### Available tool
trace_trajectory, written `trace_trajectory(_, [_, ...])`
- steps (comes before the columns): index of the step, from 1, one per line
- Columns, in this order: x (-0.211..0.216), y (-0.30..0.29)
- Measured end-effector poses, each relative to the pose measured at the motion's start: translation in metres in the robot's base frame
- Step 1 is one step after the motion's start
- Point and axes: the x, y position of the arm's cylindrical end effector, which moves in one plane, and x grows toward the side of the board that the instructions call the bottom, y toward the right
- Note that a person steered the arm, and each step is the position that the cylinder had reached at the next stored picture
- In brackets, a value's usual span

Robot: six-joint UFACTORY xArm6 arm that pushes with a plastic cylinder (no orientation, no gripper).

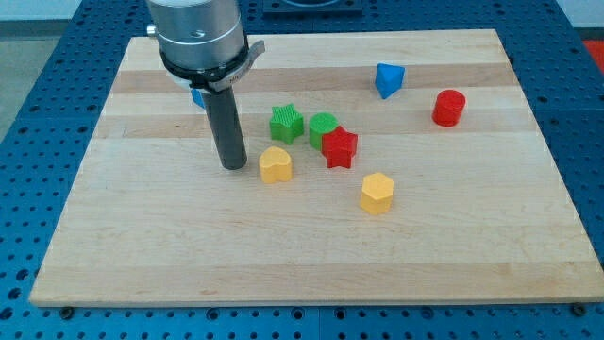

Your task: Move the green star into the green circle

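Toward the tabletop's (142,236) centre, my tip (234,166) is sitting left of the green star (286,123), clear of the green circle (322,127); no pincer showing.

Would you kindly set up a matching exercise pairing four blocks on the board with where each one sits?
Things:
1. green star
2. red cylinder
3. blue block
4. yellow hexagon

Places:
A. farthest toward the view's right
B. just left of the green circle, right of my tip
C. nearest the view's bottom
D. toward the view's top, left of the red cylinder

Pairs: 1-B, 2-A, 3-D, 4-C
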Motion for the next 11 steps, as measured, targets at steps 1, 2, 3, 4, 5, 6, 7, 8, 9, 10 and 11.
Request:
trace_trajectory(1, [-0.021, -0.003])
trace_trajectory(2, [-0.047, -0.003])
trace_trajectory(3, [-0.05, 0.005])
trace_trajectory(4, [-0.05, 0.035])
trace_trajectory(5, [-0.05, 0.044])
trace_trajectory(6, [-0.044, 0.062])
trace_trajectory(7, [-0.043, 0.073])
trace_trajectory(8, [-0.043, 0.079])
trace_trajectory(9, [-0.043, 0.087])
trace_trajectory(10, [-0.041, 0.089])
trace_trajectory(11, [-0.04, 0.102])
